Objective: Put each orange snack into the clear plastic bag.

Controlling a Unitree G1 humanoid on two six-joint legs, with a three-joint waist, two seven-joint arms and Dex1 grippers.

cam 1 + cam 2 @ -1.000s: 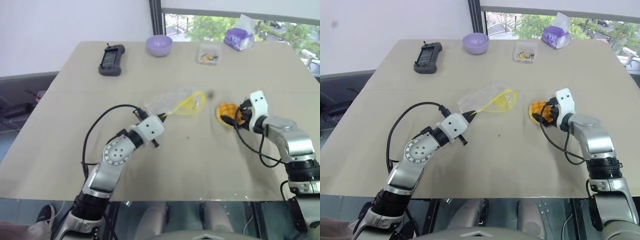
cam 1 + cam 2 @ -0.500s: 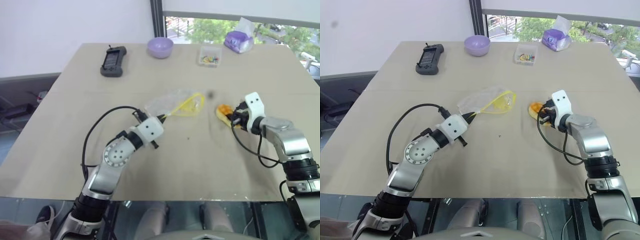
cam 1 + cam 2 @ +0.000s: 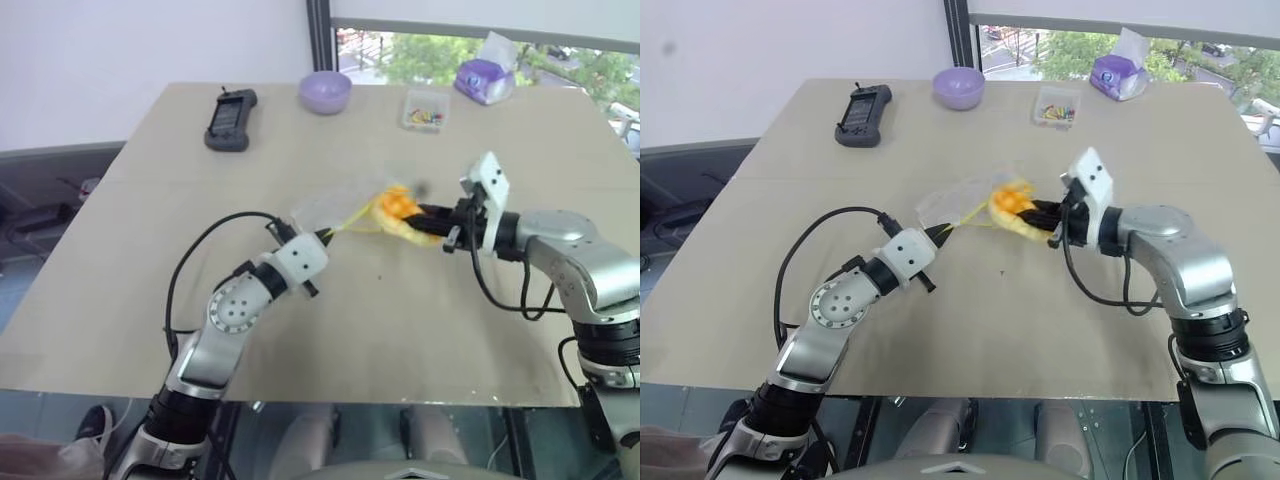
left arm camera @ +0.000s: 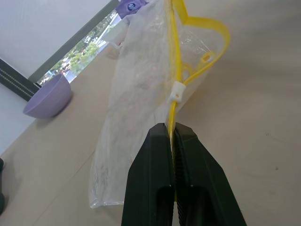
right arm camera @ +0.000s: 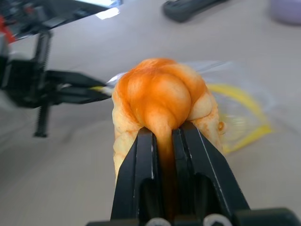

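Squeezing orange snack (image 5: 157, 101), right hand (image 5: 162, 141), purple bowl (image 4: 47, 96)

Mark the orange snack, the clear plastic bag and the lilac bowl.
orange snack (image 5: 157, 96), right wrist view, bulging front.
clear plastic bag (image 4: 136, 84), left wrist view, crinkly side.
lilac bowl (image 3: 325, 92), left eye view, outer wall.

You won't find any readable text, label or number here. The print on the bag (image 4: 141, 80) is too faint to read.

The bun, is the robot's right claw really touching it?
Touching. In the right wrist view the right gripper squeezes the bun between its two black fingers.
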